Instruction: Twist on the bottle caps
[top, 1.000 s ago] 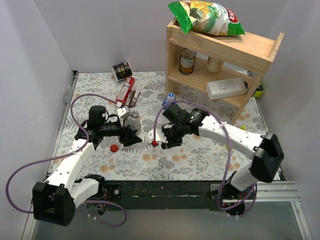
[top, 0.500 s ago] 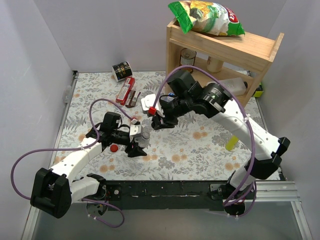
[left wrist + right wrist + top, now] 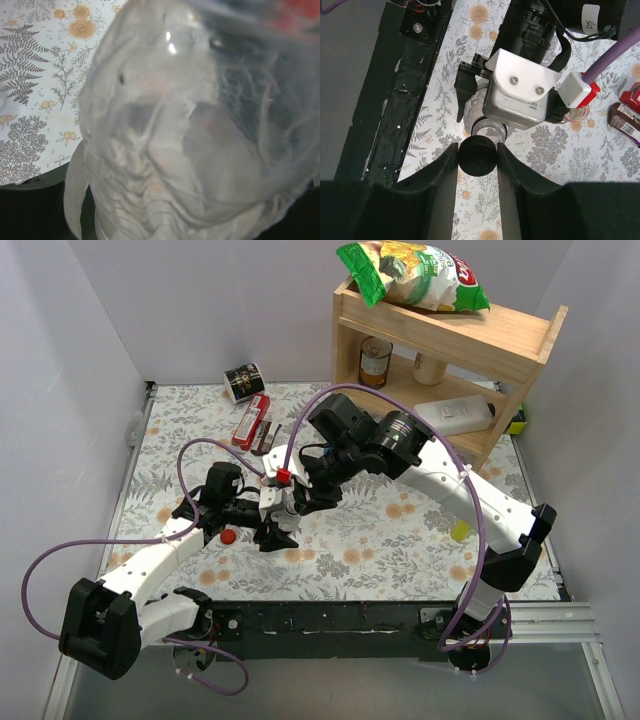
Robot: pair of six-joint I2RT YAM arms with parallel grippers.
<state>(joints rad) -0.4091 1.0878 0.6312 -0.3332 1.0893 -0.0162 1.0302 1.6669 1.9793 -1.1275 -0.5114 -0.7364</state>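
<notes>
Grips a clear bottle (image 3: 190, 130) with the left tool (image 3: 278, 526), clamped around the crumpled body well above the flowered counter (image 3: 400, 540), near its middle. Holds that bottle with the long axis roughly upright and the open mouth (image 3: 488, 131) facing up toward the right wrist; cannot judge any slight lean. Fills almost the whole left wrist view with the bottle's wrinkled wall. Pinches the black cap (image 3: 478, 156) in the right tool (image 3: 303, 502), fingertips (image 3: 449, 162) pressed against opposite sides of the cap's rim, flat top turned up, axis close to in line with the neck. Hangs the cap over the near edge of the mouth, overlapping it in the right wrist view; cannot tell contact between cap and neck. Shows the red cap (image 3: 229, 536) lying on the counter beside the left forearm, apart from both tools. At the far right, behind the right arm: a wooden shelf (image 3: 500, 340) with a chip bag (image 3: 410, 275) on top, a can (image 3: 375, 362) and a white jug (image 3: 455, 415) on its boards.
</notes>
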